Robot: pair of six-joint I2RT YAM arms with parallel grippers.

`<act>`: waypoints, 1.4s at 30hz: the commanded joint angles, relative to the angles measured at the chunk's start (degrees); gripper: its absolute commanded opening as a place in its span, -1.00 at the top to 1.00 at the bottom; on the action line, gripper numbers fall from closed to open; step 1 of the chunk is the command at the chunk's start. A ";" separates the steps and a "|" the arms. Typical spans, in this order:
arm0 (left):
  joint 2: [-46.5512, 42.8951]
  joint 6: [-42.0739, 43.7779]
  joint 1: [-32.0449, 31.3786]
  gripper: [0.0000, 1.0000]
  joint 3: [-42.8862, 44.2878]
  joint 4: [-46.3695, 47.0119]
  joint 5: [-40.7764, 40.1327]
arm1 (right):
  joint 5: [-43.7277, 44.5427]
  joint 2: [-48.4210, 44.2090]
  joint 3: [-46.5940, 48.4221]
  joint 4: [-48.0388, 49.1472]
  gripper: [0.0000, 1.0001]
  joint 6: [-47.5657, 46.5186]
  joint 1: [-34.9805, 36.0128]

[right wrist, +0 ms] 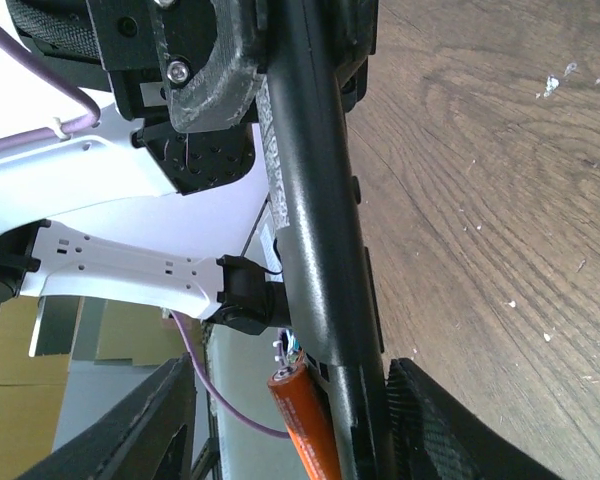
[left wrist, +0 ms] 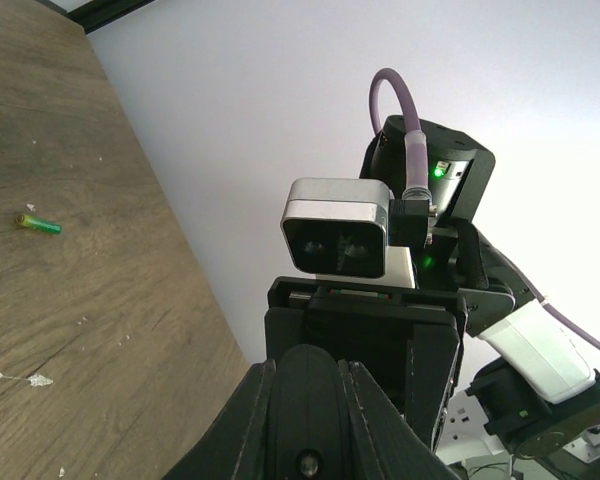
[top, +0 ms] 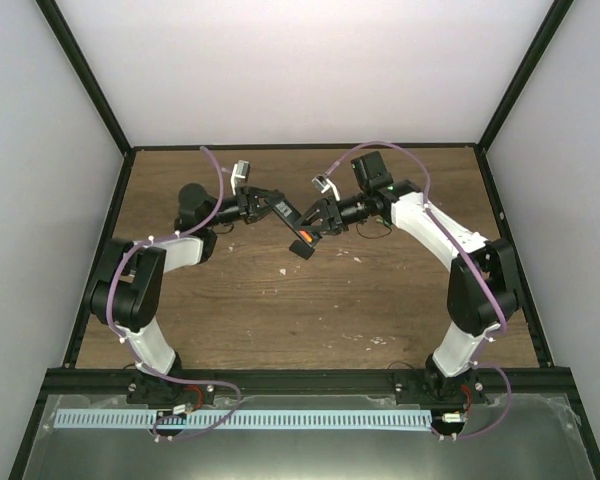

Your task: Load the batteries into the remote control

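Note:
The black remote control (top: 292, 228) hangs above the table's middle, with my left gripper (top: 270, 208) shut on its far end. The left wrist view shows the remote control (left wrist: 310, 420) end-on, pinched between both jaws. An orange battery (right wrist: 305, 425) lies along the remote control (right wrist: 315, 200) at its lower end, also showing as an orange patch, the battery (top: 305, 237). My right gripper (right wrist: 292, 378) straddles that end. Its right finger is close against the remote, and its left finger stands well off the battery. A second battery (left wrist: 40, 224) lies loose on the wood.
Pale wood chips (top: 355, 258) dot the brown table (top: 280, 310). My right wrist's camera (left wrist: 337, 228) sits just beyond the left jaws. White walls and a black frame ring the table. A metal tray (top: 300, 440) lies behind the arm bases.

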 commanded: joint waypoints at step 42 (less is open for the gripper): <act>-2.06 5.98 -0.16 1.00 -0.88 -2.96 -2.99 | -4.03 1.69 1.12 -0.03 0.56 -0.41 -0.43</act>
